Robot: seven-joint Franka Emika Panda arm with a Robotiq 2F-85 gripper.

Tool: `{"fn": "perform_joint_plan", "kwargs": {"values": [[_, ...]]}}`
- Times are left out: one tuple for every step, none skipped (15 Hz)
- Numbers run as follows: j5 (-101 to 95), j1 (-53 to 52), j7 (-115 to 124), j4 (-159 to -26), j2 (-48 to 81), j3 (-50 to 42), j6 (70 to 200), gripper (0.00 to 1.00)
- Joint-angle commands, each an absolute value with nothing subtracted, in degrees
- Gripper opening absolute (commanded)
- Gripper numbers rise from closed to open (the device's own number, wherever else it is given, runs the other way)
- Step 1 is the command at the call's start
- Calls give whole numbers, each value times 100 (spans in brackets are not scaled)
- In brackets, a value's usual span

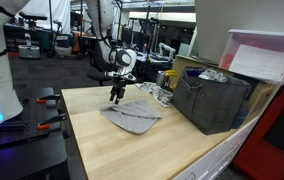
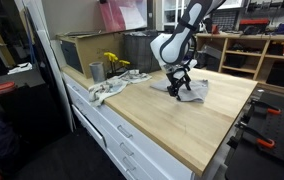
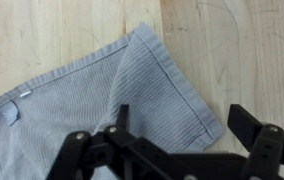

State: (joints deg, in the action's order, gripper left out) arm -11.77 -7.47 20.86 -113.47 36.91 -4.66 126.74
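A grey-blue cloth (image 1: 134,118) (image 2: 194,90) lies flat on the wooden table (image 1: 122,150), slightly rumpled. In the wrist view the cloth (image 3: 102,100) fills the left and middle, with a hemmed corner pointing to the right and a small tag near the left edge. My gripper (image 1: 117,97) (image 2: 179,90) hangs just above the cloth, pointing down. In the wrist view the gripper (image 3: 182,115) is open: one finger is over the fabric, the other over bare wood beyond the hem. Nothing is between the fingers.
A dark grey crate (image 1: 214,100) stands at one side of the table, with a white bin (image 1: 267,55) behind it. A metal cup (image 2: 96,71), a yellow item (image 2: 114,62) and a crumpled rag (image 2: 107,92) sit near the table's end, by a cardboard box (image 2: 82,48).
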Motion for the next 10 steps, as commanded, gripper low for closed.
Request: {"fn": "perform_joint_plan", "kwargs": {"values": [[-1031,-818,2135,-11242,3758,-406,12614,100],[-975,-811,2123,-11239,3772,-371,12613,100],[-880,-792,2089,-11221,3805,-318,12619,95],[-821,-809,2100,-11203,3844,-294,12617,74],[-769,-823,2094,-11190,3876,-272,12615,71],[-740,-834,2095,-11180,3898,-261,12627,69],[-716,-840,2091,-11175,3912,-253,12636,63],[-698,-850,2089,-11156,3915,-250,12647,53],[-715,-870,2094,-11136,3910,-266,12658,46],[-725,-884,2091,-11134,3898,-274,12666,37]]}}
